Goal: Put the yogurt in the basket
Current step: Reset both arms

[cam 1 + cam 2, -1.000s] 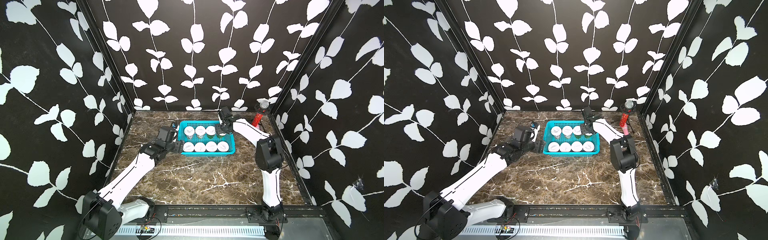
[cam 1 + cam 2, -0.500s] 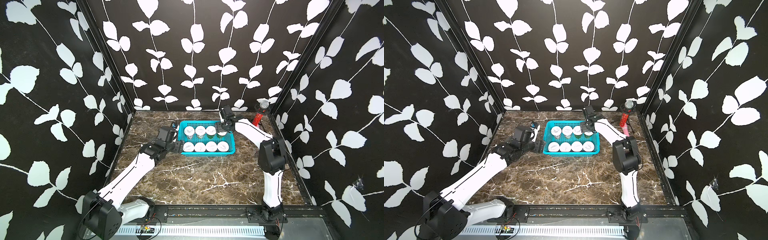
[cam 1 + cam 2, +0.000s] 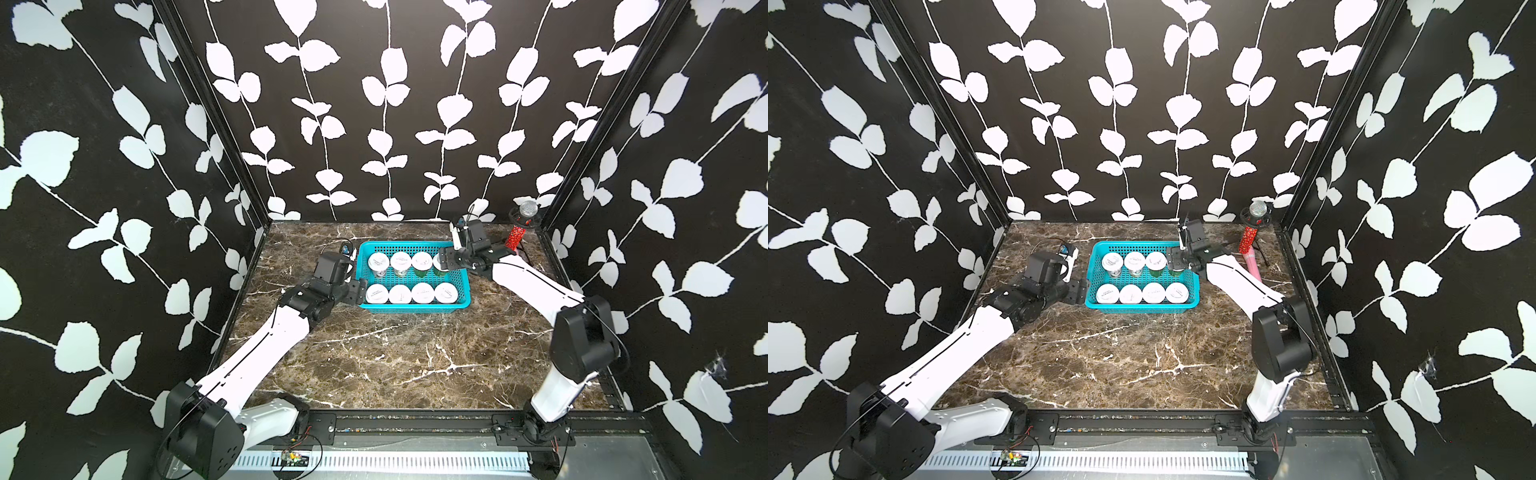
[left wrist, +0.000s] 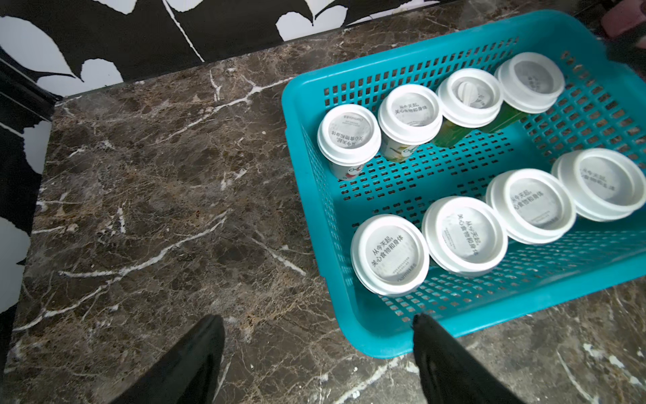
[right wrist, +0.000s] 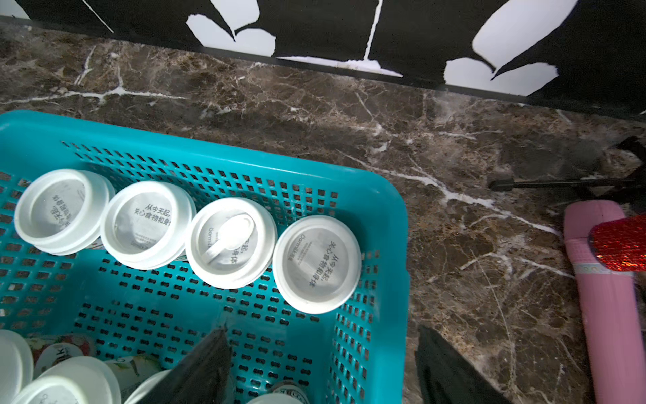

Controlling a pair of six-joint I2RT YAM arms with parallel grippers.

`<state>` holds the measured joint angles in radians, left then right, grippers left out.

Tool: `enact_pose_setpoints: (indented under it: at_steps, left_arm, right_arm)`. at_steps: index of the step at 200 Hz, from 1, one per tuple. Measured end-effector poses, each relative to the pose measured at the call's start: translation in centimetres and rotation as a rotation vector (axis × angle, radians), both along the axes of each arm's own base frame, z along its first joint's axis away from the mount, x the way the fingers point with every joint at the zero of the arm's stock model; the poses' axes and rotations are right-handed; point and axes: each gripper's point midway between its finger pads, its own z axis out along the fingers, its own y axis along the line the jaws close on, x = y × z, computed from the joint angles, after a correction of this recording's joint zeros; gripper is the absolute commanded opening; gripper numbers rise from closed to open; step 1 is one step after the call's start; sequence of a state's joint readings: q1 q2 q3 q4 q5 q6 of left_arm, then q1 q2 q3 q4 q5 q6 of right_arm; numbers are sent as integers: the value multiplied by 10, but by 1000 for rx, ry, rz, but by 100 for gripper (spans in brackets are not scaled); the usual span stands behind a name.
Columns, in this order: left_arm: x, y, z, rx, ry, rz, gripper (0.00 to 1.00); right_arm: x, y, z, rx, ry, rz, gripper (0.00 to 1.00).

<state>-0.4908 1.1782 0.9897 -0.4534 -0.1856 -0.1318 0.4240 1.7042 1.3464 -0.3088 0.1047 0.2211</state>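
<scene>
Turquoise basket (image 3: 415,306): near tabletop's (image 3: 395,365) far edge, all eight yogurt cups (image 3: 400,294) inside.
Left gripper (image 4: 318,317): spread wide, empty.
Right gripper (image 5: 321,330): spread, empty, over basket's right end.

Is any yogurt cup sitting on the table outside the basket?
No, the left wrist view shows all eight yogurt cups inside the basket, in two rows of four.
</scene>
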Motion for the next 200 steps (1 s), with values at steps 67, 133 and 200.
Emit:
enact_pose_setpoints:
  at_steps: [67, 133, 200]
  left_arm:
    - [22, 41, -8, 72, -121, 202, 99]
    - [30, 93, -29, 190, -206, 365, 99]
    - [28, 127, -48, 288, -256, 412, 99]
  right_arm:
    - [-32, -59, -1, -89, -148, -176, 100]
    - [-64, -135, -10, -201, -224, -413, 100]
    - [-84, -203, -38, -292, -188, -615, 100]
